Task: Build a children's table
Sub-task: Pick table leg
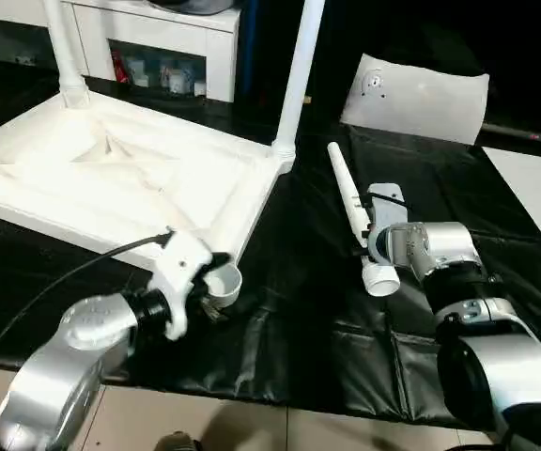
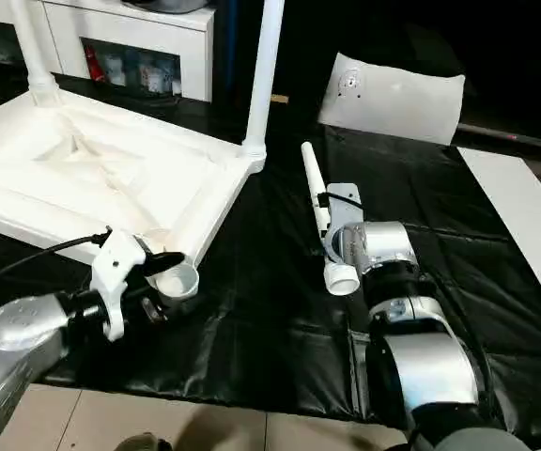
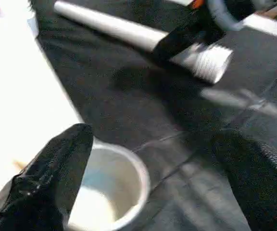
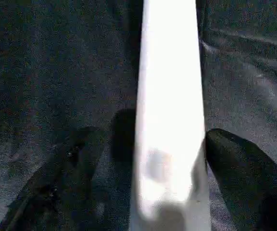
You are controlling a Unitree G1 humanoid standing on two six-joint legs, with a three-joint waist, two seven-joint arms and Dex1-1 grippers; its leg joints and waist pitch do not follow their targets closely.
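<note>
Black wrinkled plastic sheet (image 1: 308, 310) covers the work surface, white shelf unit behind. The upside-down white plastic rectangular tabletop with ribbed underside (image 1: 111, 169) lies on the left of the sheet, two white tapered tubular legs already standing in its far corners (image 1: 299, 75) (image 1: 64, 47). Key item: a loose white tapered plastic leg (image 1: 350, 207) flat on the sheet to the right of the top, long axis running away from the robot, threaded thick end nearest it. The right gripper (image 4: 143, 178) is directly over the thick half, black fingers (image 4: 239, 168) straddling the tube on both sides with gaps showing, so not clamped yet; grip looks about to happen. The left gripper (image 3: 143, 159) sits at the near open round corner socket (image 1: 224, 282), fingers spread wide, holding nothing, one finger at the socket rim. Right arm is clearly the nearer one to the leg; socket lies to the leg's left, toward the left gripper.
</note>
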